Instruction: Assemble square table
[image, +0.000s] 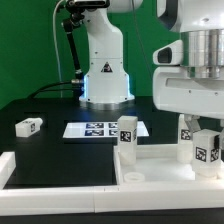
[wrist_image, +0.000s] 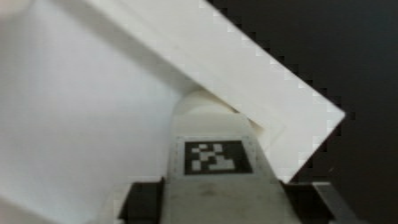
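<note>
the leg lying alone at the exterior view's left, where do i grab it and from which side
Grip the lying leg across its two long side faces, near mid-length, coming straight down from above. It lies flat on the table, so its top is exposed. Nothing stands close to it, so there is likely room on both sides.

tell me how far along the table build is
Not done yet: an upright leg and a second leg stand on the square slab. In hand: the gripper is closed on a third leg at the slab. Left: seating it, then fetching the fourth leg, lying loose on the black table.
</note>
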